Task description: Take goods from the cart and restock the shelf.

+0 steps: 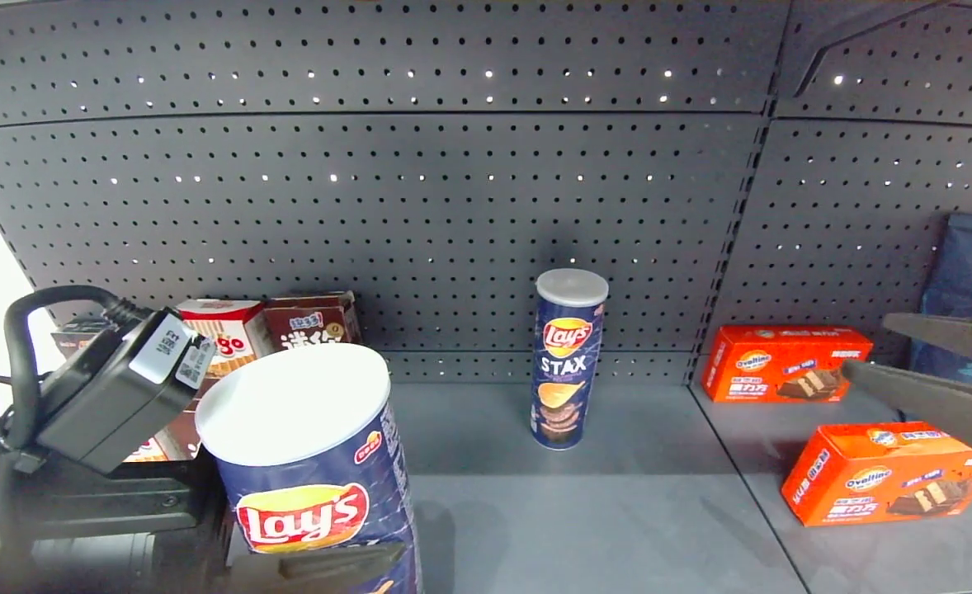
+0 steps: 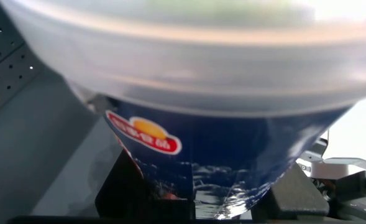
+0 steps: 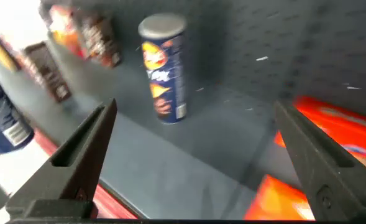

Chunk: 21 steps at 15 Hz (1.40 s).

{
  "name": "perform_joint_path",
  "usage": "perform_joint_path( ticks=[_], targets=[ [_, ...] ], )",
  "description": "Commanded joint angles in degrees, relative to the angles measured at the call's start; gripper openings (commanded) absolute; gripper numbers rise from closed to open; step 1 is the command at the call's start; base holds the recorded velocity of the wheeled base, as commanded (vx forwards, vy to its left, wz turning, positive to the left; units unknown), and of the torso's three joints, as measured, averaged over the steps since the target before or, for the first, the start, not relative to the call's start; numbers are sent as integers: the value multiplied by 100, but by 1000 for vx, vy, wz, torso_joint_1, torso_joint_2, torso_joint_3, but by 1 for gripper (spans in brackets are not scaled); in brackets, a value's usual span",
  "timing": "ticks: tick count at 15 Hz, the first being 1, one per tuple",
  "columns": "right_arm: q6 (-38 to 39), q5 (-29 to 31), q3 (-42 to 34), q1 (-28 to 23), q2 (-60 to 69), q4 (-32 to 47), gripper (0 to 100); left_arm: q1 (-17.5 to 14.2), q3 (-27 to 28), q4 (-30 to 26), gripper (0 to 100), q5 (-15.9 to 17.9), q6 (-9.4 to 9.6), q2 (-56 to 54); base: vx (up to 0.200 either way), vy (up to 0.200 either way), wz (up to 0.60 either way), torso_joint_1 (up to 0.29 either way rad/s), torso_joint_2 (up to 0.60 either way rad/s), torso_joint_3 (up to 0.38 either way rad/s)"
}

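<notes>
The left gripper [image 2: 210,208] is clamped on a blue chip can [image 1: 313,462] with a white lid and a red-and-yellow logo, at the front left of the shelf [image 1: 601,511]. The right gripper [image 3: 198,158] gapes wide, empty, near an orange box [image 1: 886,483].

lettered logos mark the near chip can [image 1: 309,466], far chip can [image 1: 567,363] (also rear orange box [image 1: 785,363], front orange box [image 1: 886,474]).

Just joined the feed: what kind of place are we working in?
Most likely a shop aisle, or a mock-up of one: a dark metal shelf with a perforated back panel, stocked with packaged snacks, such as a standing chip can and two orange boxes.
</notes>
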<state>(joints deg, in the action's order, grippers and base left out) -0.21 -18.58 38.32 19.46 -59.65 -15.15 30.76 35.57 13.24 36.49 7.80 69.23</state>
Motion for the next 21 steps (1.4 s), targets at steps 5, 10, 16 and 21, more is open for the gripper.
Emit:
perform_joint_path(
  ticks=[5, 10, 16, 21],
  targets=[
    [-1043, -577, 414, 58, -1813, -471, 100, 0, 2, 3, 0, 8, 2, 55, 0, 0, 0, 0, 0, 0],
    [-1157, -1842, 994, 58, -3044, -1578, 100, 9, 46, 12, 0, 43, 2, 117, 0, 0, 0, 0, 0, 0],
    [-1166, -1913, 1688, 199, -3993, -1710, 100, 9, 73, 3, 0, 43, 2, 187, 0, 0, 0, 0, 0, 0],
    [-1166, -2141, 1750, 155, -4459, -1904, 100, 0, 152, 12, 0, 43, 2, 275, 0, 0, 0, 0, 0, 0]
  ],
)
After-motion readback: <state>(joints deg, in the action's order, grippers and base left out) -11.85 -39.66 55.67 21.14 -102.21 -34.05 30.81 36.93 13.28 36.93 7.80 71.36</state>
